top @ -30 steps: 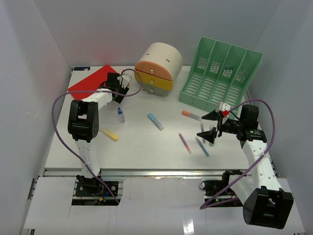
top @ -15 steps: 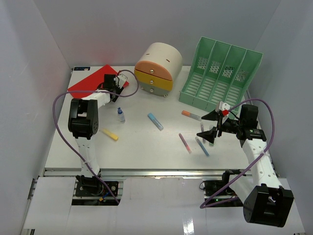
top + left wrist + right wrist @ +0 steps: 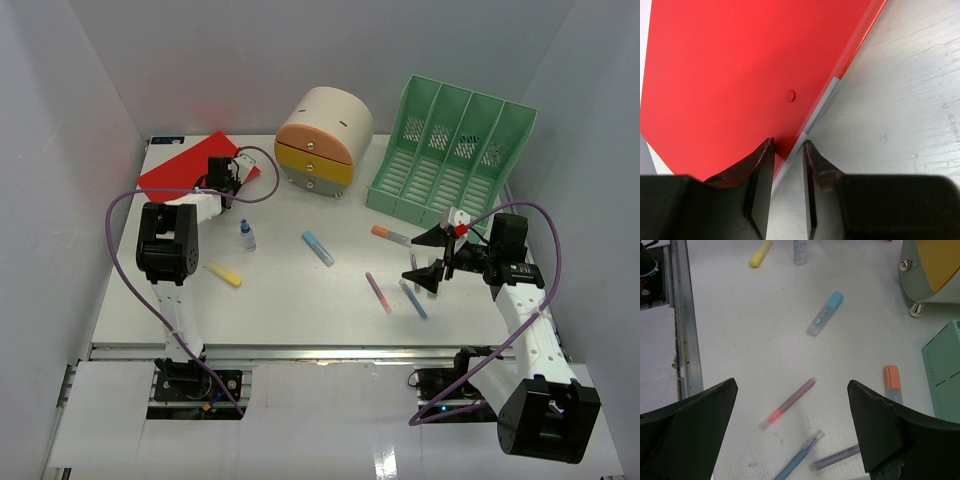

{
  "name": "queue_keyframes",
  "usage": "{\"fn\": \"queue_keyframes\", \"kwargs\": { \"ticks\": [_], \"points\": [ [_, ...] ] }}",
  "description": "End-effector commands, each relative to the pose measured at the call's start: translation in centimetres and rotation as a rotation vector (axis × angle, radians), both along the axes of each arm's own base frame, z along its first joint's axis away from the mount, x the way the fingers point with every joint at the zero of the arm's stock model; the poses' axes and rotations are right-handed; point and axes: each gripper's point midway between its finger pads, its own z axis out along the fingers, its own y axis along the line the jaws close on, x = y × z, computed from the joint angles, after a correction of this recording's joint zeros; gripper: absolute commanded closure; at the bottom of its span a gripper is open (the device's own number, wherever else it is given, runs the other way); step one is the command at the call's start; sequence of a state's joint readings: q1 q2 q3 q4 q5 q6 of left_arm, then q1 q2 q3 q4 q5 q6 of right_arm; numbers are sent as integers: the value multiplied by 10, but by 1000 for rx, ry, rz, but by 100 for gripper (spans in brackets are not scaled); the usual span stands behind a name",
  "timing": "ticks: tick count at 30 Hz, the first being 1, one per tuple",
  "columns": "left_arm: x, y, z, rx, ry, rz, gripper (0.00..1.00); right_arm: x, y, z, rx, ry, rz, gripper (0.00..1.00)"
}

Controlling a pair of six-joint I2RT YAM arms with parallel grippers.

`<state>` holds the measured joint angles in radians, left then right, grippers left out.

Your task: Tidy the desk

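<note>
Bench (image 3: 290, 305) spans the whole cell, with the metal rail at my near edge. Loose items are scattered across it, so sorting is at an early stage by my read.

Right hand (image 3: 418, 257) hangs wide and empty over the pen cluster: pink pen (image 3: 378, 292), blue pen (image 3: 413, 299) and a greyish one partly under the fingers. I judge it's staged there for a pen pick.

Yellow highlighter (image 3: 224, 274) lies by the left arm, with the small bottle (image 3: 247, 236) upright just beyond it. Blue highlighter (image 3: 318, 247) is mid-bench and the orange-capped marker (image 3: 390, 234) is near the rack's foot.

Left hand (image 3: 788, 142) is at the far left with a narrow gap, straddling the edge of the red folder (image 3: 730, 75). One finger is over the cover, the other over bare bench. I can't tell if the pads bite. The folder lies flat, so the edge is probably the only purchase.

At the back are the cream drawer unit (image 3: 322, 140) and the green file rack (image 3: 450, 150), which I guess is where the folder goes.

Writing: the blue highlighter and the bottle carry labels, both too small to read.
</note>
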<state>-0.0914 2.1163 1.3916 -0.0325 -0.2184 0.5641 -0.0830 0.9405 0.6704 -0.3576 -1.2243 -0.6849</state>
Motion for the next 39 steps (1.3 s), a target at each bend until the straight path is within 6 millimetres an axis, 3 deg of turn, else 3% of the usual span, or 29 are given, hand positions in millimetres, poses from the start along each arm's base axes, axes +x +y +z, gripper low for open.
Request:
{"fn": "queue_keyframes", "kwargs": {
  "ticks": [1, 10, 15, 21, 25, 27, 30, 35, 37, 39],
  "points": [
    [-16, 16, 0, -59, 18, 47, 71, -4, 3, 3, 22, -22, 32, 2],
    [-15, 15, 23, -100, -36, 59, 85, -5, 4, 2, 24, -22, 35, 2],
    [-16, 15, 53, -127, -103, 81, 95, -5, 3, 3, 19, -27, 29, 2],
    [-21, 10, 77, -177, -145, 84, 96, -4, 2, 2, 17, -28, 27, 2],
    [-26, 7, 82, -209, -149, 87, 97, -5, 3, 2, 23, -22, 28, 2],
    [-29, 5, 82, -227, -148, 84, 97, 0, 4, 3, 39, 4, 12, 1],
    [-32, 1, 80, -258, -144, 84, 97, 21, 11, 4, 13, 78, -87, 3],
    [-38, -2, 80, -296, -145, 86, 98, 48, 75, 26, -92, 149, -92, 9],
    [-41, -2, 80, -307, -147, 86, 98, 55, 107, 21, -111, 238, -39, 11],
    [-42, -1, 80, -315, -144, 87, 98, 68, 131, 38, -111, 248, -20, 12]
  ]
}}
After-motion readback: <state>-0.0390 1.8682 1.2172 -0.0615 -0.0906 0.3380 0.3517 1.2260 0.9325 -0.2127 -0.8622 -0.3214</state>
